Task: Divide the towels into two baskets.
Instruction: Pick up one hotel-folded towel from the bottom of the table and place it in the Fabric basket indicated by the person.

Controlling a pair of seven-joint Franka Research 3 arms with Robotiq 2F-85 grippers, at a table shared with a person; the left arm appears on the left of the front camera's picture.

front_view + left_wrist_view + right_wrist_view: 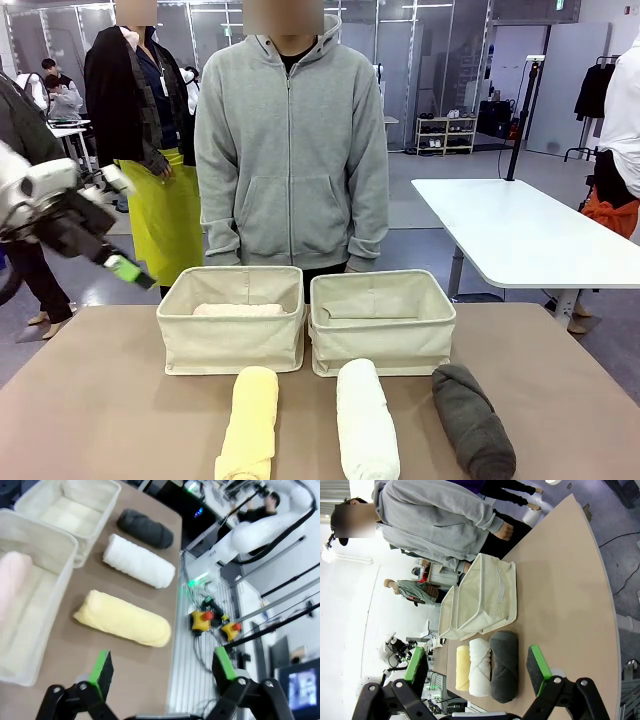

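Note:
Two cream baskets stand side by side, the left basket (pixel 230 345) (pixel 55 595) (pixel 448 616) and the right basket (pixel 385 345) (pixel 100 520) (pixel 492 600). The pale pink towel (pixel 238 310) (pixel 11 580) lies in the left one. In front of them lie the yellow towel (pixel 248 422) (pixel 122 618) (pixel 463 675), the white towel (pixel 366 420) (pixel 139 561) (pixel 480 674) and the dark grey towel (pixel 472 420) (pixel 146 528) (pixel 504 665). My left gripper (pixel 128 270) (pixel 162 667) hangs open above the table's left side, holding nothing. My right gripper (pixel 478 665) is open, well back from the towels.
A person in a grey hoodie (pixel 290 150) stands right behind the baskets, hands down. A white table (pixel 520 230) stands at the back right. The brown table (pixel 100 400) has bare room left of the yellow towel. Beyond the table edge sit yellow stop buttons (pixel 200 620).

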